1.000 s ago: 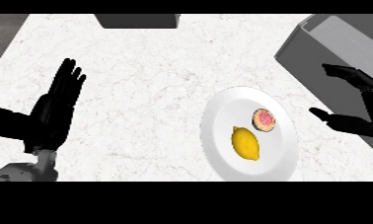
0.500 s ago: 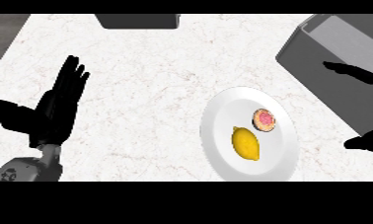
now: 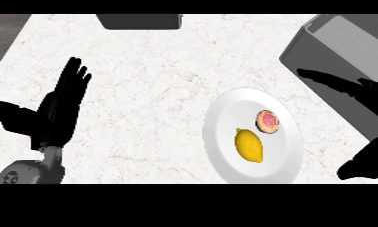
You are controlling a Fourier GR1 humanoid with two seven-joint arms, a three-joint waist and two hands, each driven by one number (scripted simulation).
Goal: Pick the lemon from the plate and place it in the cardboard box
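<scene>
A yellow lemon (image 3: 249,145) lies on the white plate (image 3: 224,121) at the lower right of the counter, beside a small pink-topped pastry (image 3: 268,121). The grey cardboard box (image 3: 336,51) stands at the upper right, partly cut by the view's edge. My right hand (image 3: 363,157) shows at the right edge, fingers (image 3: 332,83) spread wide over the box's near side and thumb low, to the right of the plate and holding nothing. My left hand (image 3: 59,106) rests open at the left, fingers straight and pointing up.
A dark grey object (image 3: 140,21) sits at the counter's far edge, top centre. White marbled counter (image 3: 162,86) stretches between my left hand and the plate.
My right hand has moved further in from the right edge, toward the plate. My left hand has shifted slightly.
</scene>
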